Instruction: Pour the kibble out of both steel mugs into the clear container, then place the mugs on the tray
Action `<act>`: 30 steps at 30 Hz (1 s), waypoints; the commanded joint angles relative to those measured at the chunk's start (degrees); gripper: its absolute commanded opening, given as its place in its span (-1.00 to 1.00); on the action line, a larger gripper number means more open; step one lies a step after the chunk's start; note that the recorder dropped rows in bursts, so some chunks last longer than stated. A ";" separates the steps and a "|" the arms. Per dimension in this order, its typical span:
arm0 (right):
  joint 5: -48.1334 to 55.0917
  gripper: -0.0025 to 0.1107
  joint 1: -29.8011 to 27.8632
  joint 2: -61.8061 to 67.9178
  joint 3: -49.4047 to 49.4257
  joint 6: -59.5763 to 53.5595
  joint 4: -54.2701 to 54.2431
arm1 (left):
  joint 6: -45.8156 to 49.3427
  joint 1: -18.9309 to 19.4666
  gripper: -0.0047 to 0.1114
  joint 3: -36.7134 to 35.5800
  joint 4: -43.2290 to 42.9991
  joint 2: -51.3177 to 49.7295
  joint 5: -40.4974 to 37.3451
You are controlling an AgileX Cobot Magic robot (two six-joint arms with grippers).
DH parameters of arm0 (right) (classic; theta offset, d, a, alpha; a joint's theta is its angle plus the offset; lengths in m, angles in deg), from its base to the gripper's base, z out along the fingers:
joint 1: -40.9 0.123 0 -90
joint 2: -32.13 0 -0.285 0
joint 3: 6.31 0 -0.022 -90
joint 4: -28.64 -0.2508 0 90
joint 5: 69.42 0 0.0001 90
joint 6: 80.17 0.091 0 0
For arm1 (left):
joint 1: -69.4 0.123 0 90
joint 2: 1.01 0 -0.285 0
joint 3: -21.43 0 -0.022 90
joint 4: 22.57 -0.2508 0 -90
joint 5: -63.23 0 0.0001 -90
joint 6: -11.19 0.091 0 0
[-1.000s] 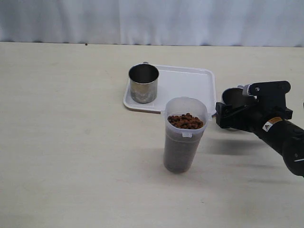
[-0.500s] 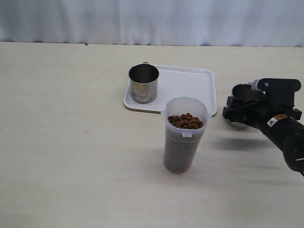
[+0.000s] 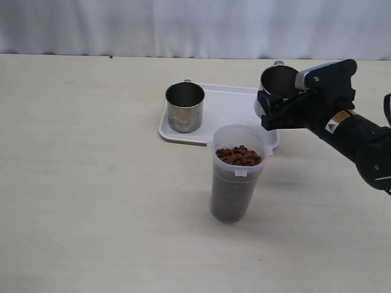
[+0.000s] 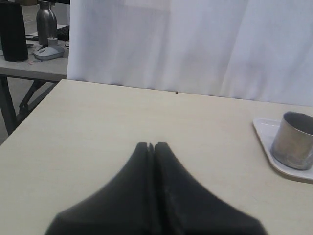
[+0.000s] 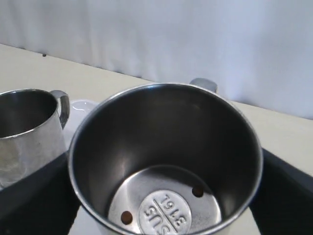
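Note:
My right gripper [image 3: 272,104] is shut on a steel mug [image 3: 278,79] and holds it upright in the air over the right edge of the white tray [image 3: 238,105]. In the right wrist view the held mug [image 5: 164,161] sits between the dark fingers [image 5: 286,196], with two kibble pellets [image 5: 126,217] left on its bottom. The other steel mug [image 3: 184,107] stands on the tray's left part. The clear container [image 3: 234,183] stands in front of the tray, partly filled with kibble [image 3: 239,155]. My left gripper [image 4: 151,146] is shut and empty, well to the left of the tray.
A white curtain hangs behind the table's back edge. In the left wrist view, a side table off the left holds a silver-grey bottle [image 4: 45,19] and a black object [image 4: 12,29].
My right gripper has lifted the steel mug off the table to the right of the tray and carried it up and leftward over the tray's right edge. The left gripper has not moved.

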 commanded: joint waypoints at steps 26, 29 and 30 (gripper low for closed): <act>0.30 0.77 0.15 7.14 -5.37 -0.63 9.88 | 0.20 -0.46 -0.92 -0.13 -0.05 0.20 0.95; 0.43 0.77 0.15 0.11 0.08 -0.53 9.88 | 0.20 -0.46 -0.92 -0.13 -0.39 0.20 0.53; 0.43 0.77 0.15 -3.55 2.89 -0.53 9.88 | 0.20 -0.46 -0.92 -0.13 -0.39 0.20 0.64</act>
